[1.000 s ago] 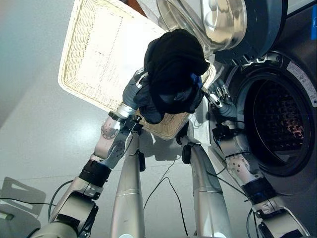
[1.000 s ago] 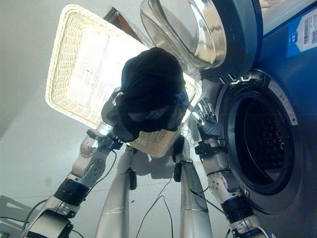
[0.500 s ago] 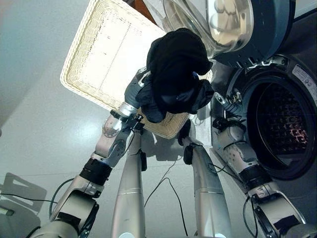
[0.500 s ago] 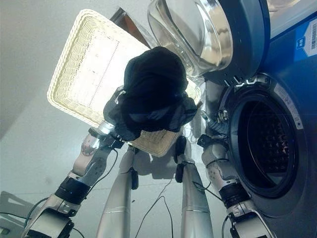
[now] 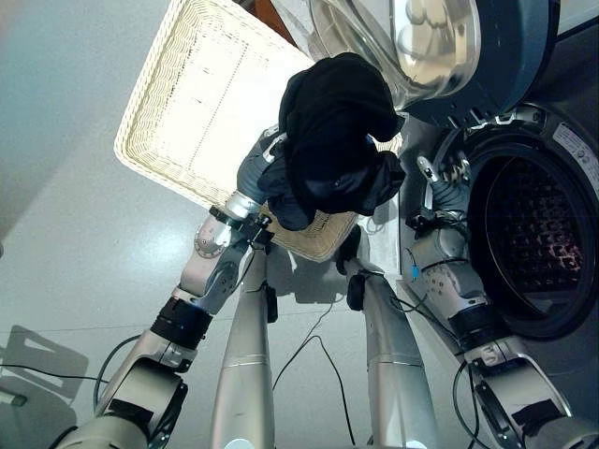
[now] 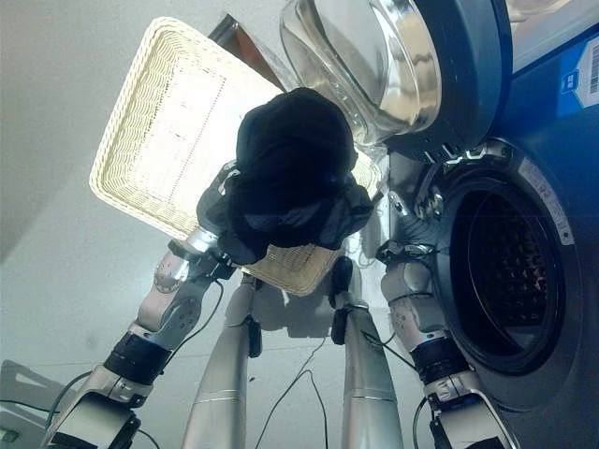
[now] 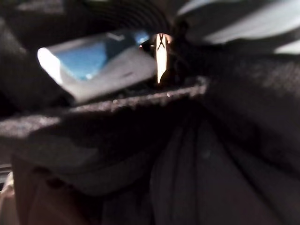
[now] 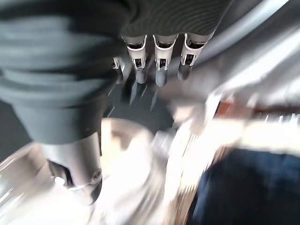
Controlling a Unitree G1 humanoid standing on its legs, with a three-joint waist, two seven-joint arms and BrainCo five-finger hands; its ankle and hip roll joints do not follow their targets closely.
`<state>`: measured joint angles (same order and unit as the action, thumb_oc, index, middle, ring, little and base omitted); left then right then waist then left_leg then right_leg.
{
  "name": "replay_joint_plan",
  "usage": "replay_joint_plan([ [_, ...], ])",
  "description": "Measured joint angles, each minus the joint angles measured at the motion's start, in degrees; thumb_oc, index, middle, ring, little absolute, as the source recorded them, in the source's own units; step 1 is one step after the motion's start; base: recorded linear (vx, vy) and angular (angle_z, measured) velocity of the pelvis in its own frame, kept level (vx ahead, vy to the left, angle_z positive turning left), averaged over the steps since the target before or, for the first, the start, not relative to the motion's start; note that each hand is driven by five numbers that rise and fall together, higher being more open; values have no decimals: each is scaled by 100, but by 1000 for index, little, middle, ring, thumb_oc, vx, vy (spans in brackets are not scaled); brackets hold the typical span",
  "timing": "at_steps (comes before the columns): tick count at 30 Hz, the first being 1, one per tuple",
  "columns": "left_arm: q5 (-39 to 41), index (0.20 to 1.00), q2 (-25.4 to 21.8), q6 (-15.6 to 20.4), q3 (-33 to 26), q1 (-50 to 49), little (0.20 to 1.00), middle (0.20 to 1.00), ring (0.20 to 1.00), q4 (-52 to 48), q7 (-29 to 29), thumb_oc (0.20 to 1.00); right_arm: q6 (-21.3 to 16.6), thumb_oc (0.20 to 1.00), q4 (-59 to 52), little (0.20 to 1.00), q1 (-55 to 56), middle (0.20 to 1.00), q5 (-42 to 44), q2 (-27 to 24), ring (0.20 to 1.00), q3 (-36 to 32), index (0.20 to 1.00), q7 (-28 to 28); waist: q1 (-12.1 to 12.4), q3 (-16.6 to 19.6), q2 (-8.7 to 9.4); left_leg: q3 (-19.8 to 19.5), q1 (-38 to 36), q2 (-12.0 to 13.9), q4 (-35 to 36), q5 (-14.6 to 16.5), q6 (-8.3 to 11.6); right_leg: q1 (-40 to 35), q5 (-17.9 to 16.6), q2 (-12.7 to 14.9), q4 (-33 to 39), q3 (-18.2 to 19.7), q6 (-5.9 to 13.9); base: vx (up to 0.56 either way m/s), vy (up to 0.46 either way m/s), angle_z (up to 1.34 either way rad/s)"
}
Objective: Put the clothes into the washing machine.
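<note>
The left hand (image 5: 265,166) holds the bundle of dark clothes (image 5: 332,136) above the near right corner of the wicker basket (image 5: 178,103), its fingers buried in cloth, so their grip cannot be told; the right hand (image 5: 442,178), fingers straight, has moved to the rim of the washing machine (image 5: 552,215), leaving the open drum free for loading.

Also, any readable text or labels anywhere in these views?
Nothing legible.
Blue label on the washing machine: print and a barcode, too small to read.
White sticker on the rim of the drum opening: too small to read.
</note>
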<state>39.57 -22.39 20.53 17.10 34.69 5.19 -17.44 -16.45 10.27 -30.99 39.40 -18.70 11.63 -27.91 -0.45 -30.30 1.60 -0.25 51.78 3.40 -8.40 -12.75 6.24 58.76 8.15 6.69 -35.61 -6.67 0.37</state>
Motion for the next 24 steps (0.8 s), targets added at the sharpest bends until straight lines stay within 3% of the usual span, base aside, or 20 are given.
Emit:
replay_joint_plan([
  [5,1,200,7,42,-18,-116,200,200,200,-165,-14,200,-247,1000,-364,1000,194,1000,57,39,1000,174,1000,1027,11,0,0,1,0,-21,18,-4,-6,4,7,24,-2,1,-4,0,0,0],
  [13,-1,200,88,372,-56,-199,200,200,200,-180,45,200,-444,1000,-833,1000,413,1000,118,62,1000,162,1000,1832,-3,0,-1,10,-2,-35,18,-14,-19,3,9,40,-2,2,-7,0,0,0],
  [17,-8,200,157,611,-121,-218,200,200,200,-197,196,200,-161,1000,-1018,1000,415,1000,590,49,1000,261,1000,2612,-4,0,-1,10,-5,-35,17,-16,-21,3,8,41,-7,3,-8,-2,-9,0],
  [20,-25,200,161,869,-179,-209,200,200,200,-199,421,200,392,1000,-1014,1000,409,1000,1058,-19,1000,410,1000,3271,2,0,0,8,-10,-35,14,-20,-25,-2,6,42,-17,1,-11,-5,-26,0],
  [22,-25,200,161,869,-179,-209,200,200,200,-199,421,200,392,1000,-1014,1000,409,1000,1058,-19,1000,410,1000,3271,2,0,0,8,-10,-35,14,-20,-25,-2,6,42,-17,1,-11,0,0,0],
  [23,-53,200,154,1022,-273,-203,200,200,200,-201,591,200,724,1000,-1009,1000,410,1000,1204,-36,1000,552,1000,3605,10,0,0,6,-26,-33,11,-22,-26,-19,6,42,-22,-2,-12,0,0,0],
  [24,-53,200,154,1022,-273,-203,200,200,200,-201,591,200,724,1000,-1009,1000,410,1000,1204,-36,1000,552,1000,3605,10,0,0,6,-26,-33,11,-22,-26,-19,6,42,-22,-2,-12,0,0,0],
])
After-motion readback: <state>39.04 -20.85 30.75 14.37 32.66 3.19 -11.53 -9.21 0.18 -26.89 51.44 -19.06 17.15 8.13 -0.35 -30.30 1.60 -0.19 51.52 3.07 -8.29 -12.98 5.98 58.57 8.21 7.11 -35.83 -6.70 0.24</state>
